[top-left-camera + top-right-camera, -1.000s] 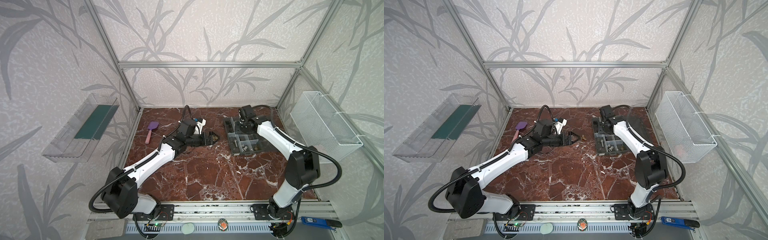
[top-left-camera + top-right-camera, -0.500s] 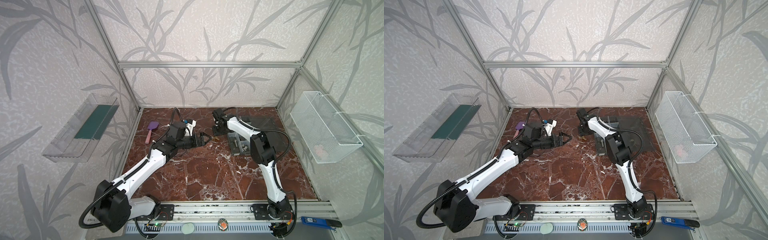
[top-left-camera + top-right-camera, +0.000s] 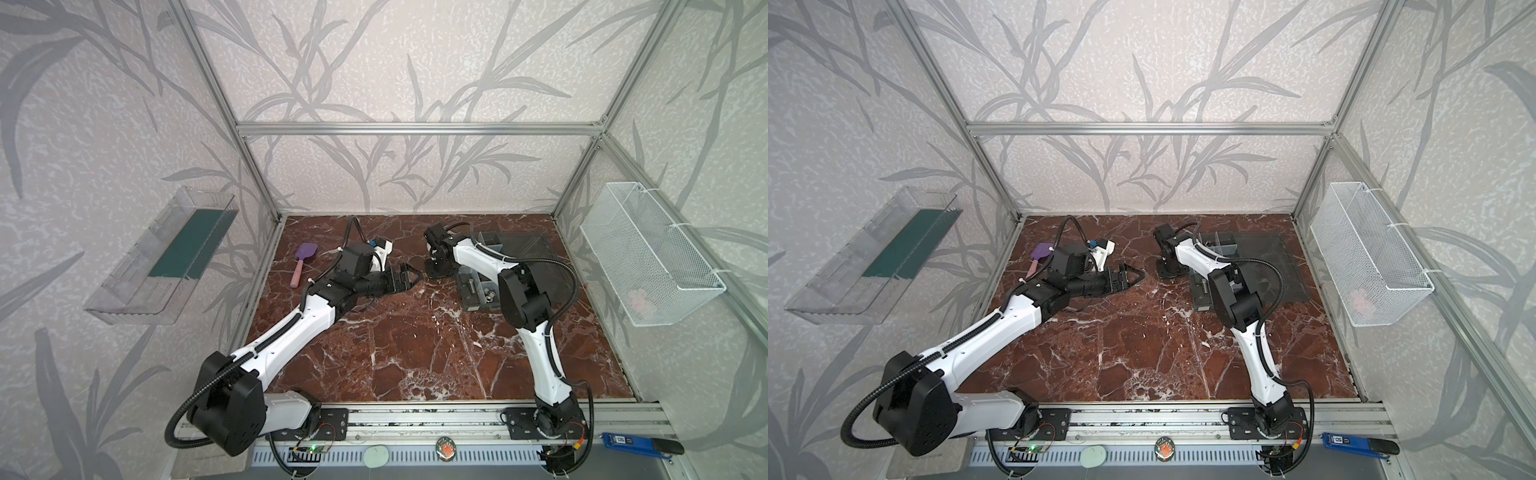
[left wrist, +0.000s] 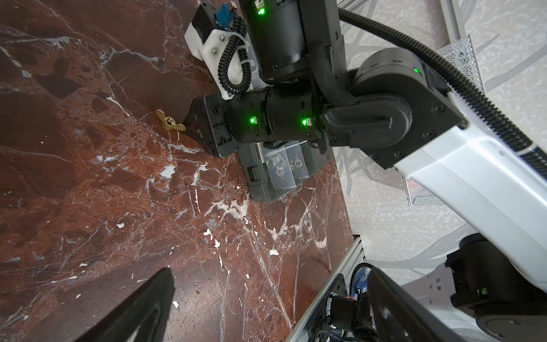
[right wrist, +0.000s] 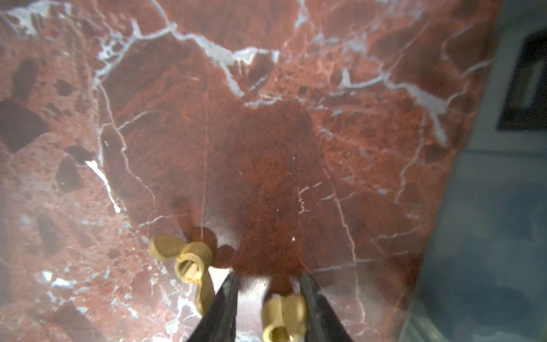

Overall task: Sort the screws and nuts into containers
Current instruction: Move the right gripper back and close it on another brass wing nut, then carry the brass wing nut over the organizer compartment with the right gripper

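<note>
Two brass wing nuts lie on the marble left of the organizer box (image 3: 478,297) (image 3: 1200,297). My right gripper (image 5: 268,278) (image 3: 436,272) points down at the marble there, jaws a little apart. One nut (image 5: 284,316) sits between them, against one finger, with a gap to the other. The other nut (image 5: 189,260) (image 4: 170,127) lies just outside the fingers. The box's containers (image 4: 284,171) hold small nuts and a screw (image 4: 260,154). My left gripper (image 4: 272,302) (image 3: 405,279) hovers open and empty just left of the right one.
The box's clear lid (image 3: 525,249) lies open flat to the right of it. A purple scoop (image 3: 305,257) rests at the back left. A white mesh basket (image 3: 648,257) hangs on the right wall, a clear shelf (image 3: 166,257) on the left wall.
My right arm has swung from over the box to the marble left of it, come down, and its jaws have narrowed. My left gripper has drawn back slightly to the left.
</note>
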